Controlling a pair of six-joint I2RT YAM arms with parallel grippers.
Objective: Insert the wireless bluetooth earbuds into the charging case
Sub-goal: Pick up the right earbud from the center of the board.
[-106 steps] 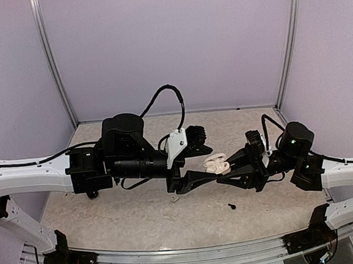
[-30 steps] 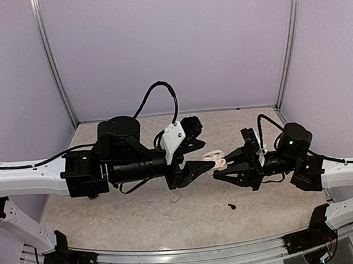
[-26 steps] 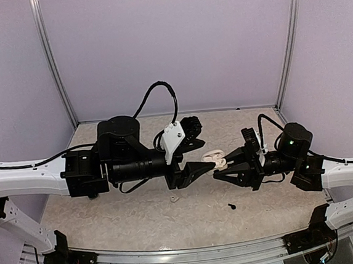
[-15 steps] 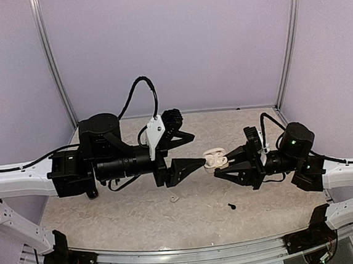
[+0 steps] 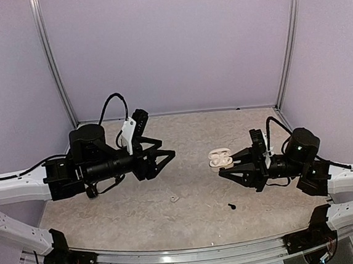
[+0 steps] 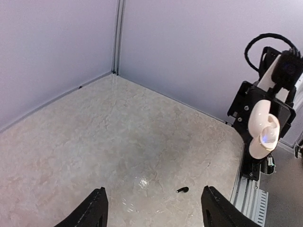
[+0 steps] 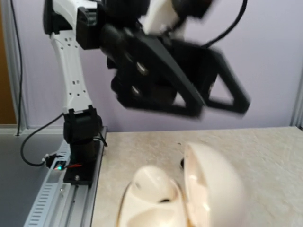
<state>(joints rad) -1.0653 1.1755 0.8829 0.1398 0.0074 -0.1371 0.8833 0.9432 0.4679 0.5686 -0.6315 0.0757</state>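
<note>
Two tiny earbuds lie on the counter (image 5: 110,218), close to the front edge where the arms are bolted. The black earbud (image 5: 232,206) is on the right side. The white earbud (image 5: 174,199) is to its left and a little farther back. They lie apart from each other, and nothing touches them. The left wrist view also shows the black earbud (image 6: 182,189) alone on the counter.

A bit farther back are the two arms. The left arm (image 5: 20,183) reaches in from the left. The left jaws are wide apart and have nothing in them. The right arm (image 5: 347,176) reaches in from the right. The right jaws are squeezed tight on the white charging case (image 5: 219,160) and hold it up off the counter. The case has its lid up, so its two round halves show side by side. It is past the black earbud and well apart from the left jaws. I cannot tell if an earbud sits inside it.

Behind it all stand the purple walls (image 5: 169,46).
</note>
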